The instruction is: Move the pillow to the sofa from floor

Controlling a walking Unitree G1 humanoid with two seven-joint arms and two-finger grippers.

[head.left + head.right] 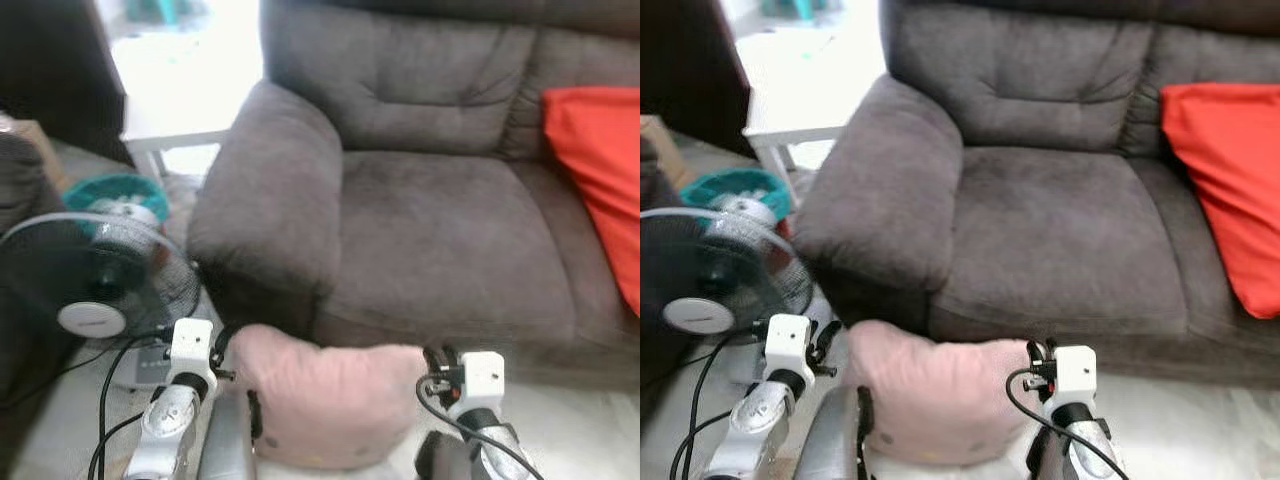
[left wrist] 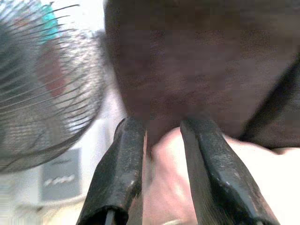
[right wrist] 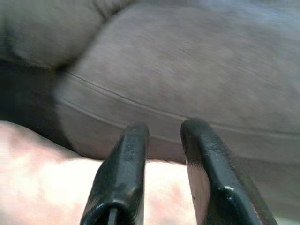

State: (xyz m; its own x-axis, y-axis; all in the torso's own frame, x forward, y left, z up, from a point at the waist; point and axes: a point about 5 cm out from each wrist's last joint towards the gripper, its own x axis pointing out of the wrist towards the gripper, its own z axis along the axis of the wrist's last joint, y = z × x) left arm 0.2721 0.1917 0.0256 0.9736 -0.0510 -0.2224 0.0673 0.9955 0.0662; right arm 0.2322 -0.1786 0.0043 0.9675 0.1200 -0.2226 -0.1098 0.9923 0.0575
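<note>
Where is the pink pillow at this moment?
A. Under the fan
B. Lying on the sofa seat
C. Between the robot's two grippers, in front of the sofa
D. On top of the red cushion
C: the pink pillow sits between the left gripper and right gripper, below the sofa seat's front edge.

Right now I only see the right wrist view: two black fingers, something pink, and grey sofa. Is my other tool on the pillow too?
Observer: Yes. The left tool is at the opposite end of the pillow, with its fingers apart.
Operator: Is anything already on the sofa?
Observer: A red cushion leans at the right side of the sofa, away from the seat in front of you.
Operator: Could I bump something?
Observer: Maybe. A fan stands on the floor close to your left arm, beside the sofa's armrest.
</note>
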